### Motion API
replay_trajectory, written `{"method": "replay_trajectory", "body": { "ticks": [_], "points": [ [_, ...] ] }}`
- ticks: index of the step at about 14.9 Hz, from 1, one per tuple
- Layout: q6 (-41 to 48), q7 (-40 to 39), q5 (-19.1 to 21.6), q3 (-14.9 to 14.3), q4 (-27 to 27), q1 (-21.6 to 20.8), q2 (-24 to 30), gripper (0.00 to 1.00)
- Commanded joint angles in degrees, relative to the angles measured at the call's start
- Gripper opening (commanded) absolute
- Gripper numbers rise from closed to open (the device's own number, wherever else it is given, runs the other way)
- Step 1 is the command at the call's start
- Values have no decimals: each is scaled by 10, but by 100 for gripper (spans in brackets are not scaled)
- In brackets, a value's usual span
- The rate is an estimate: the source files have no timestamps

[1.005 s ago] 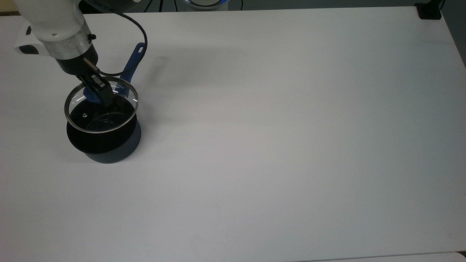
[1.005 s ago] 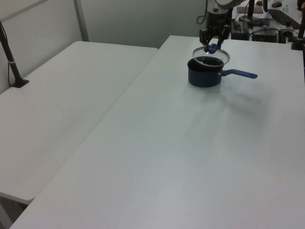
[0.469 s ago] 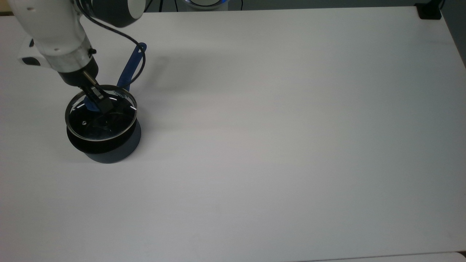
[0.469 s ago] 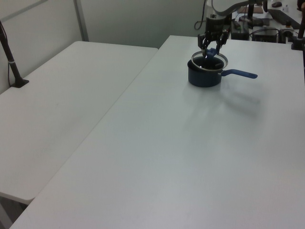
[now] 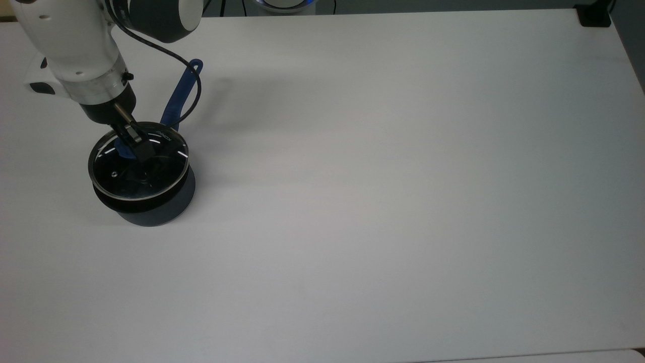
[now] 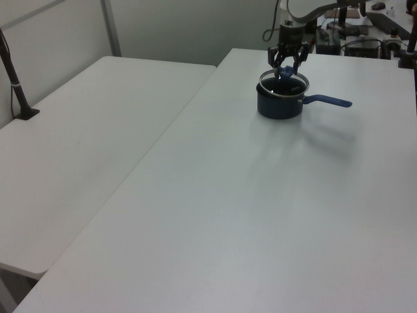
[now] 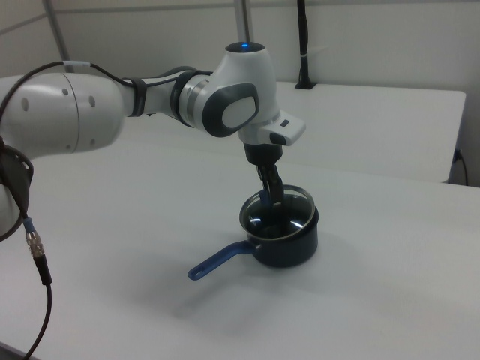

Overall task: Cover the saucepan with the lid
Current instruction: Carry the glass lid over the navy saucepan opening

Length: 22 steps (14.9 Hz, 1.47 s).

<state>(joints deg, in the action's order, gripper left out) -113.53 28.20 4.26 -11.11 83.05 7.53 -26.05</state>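
While the gripper [image 5: 132,146] hangs directly over the saucepan [image 5: 151,199], its two fingers are clamped on the blue knob [image 5: 122,149] of the lid [image 5: 138,169]. The knob sits between the fingertips, and the glass disc of the lid hangs tilted directly beneath the gripper.

In the top view, the lid covers the mouth of the saucepan, with the metal rim of the lid drawn slightly toward the top view's upper left of the pan's dark rim. The lid rim does not touch the pan rim all round. A small steam hole [image 5: 114,174] lies in the glass on the top view's lower left of the gripper.

In the right view, the lid [image 7: 276,214] hangs tilted at the top of the saucepan [image 7: 289,240], below the gripper [image 7: 274,201].

In the left view, the gripper [image 6: 285,70] stands upright over the lid [image 6: 283,83] and the saucepan [image 6: 279,104].

The long blue handle [image 5: 182,93] runs from the pan toward the top view's upper right of the gripper, lying near the arm's black cable [image 5: 194,96]. The saucepan stands on a white table [image 5: 378,176].
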Motion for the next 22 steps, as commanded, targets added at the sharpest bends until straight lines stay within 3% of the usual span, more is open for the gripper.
{"method": "replay_trajectory", "body": {
  "ticks": [1, 22],
  "points": [
    [-8, 30, -14, 2, -19, -3, -12, 61],
    [-8, 89, -21, 6, -39, -8, -32, 69]
  ]
}}
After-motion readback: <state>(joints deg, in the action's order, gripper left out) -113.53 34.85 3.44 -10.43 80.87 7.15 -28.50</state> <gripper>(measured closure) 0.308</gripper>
